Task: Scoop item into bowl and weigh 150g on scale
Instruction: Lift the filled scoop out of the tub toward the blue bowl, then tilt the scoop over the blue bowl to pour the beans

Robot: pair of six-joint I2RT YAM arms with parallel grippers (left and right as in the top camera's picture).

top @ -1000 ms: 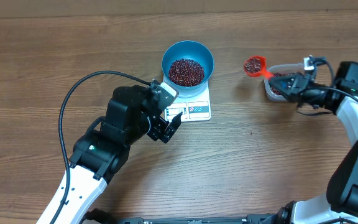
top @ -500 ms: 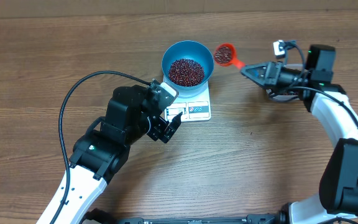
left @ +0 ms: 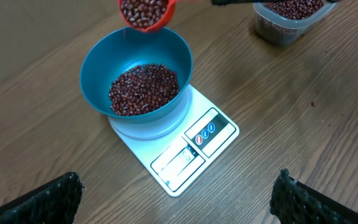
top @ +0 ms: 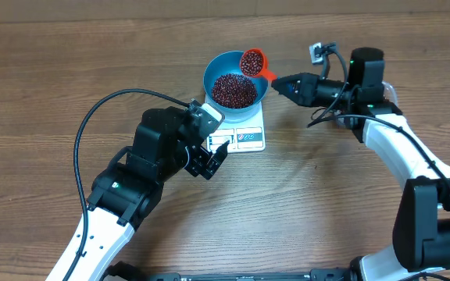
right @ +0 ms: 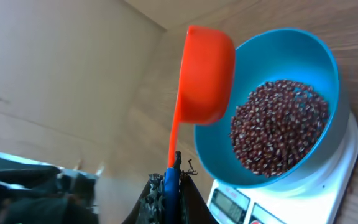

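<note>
scoop [top: 251, 61] handle is clenched in the right end effector [top: 283, 83], jaws pinched tight on the blue grip end, seen best in the right wrist view. the scoop cup is loaded with dark red-brown beans [top: 233, 90] and hangs over the far rim of the bowl [top: 213, 66], roughly level, mouth up. no beans seen falling from it.

left end effector [top: 212, 160] is released, jaws wide apart and holding nothing, parked above the bench [top: 53, 78] just beside the near edge of the scale [top: 248, 134], touching neither scale nor bowl.

the blue bowl sits centred on the white scale's platform, upright. a heap of beans already covers its bottom, well below the rim. scale display and label panel face the left arm; the readout is too small to read, so the weight can't be told.

clear plastic tub [left: 288, 18] with more beans stands on the bench off to the right arm's side, well apart from the scale.

progress, as a judgement:
- bowl placed on scale: done
- some beans in the bowl: done
- this scoopful: lifted and carried over, not yet tipped
- left: tip the scoop into the bowl, check the reading, then add or trim to reach the target

whether this load overshoots can't be judged without the display. spill risk is at the far rim, since the scoop sits near the bowl's edge, not over its middle.
</note>
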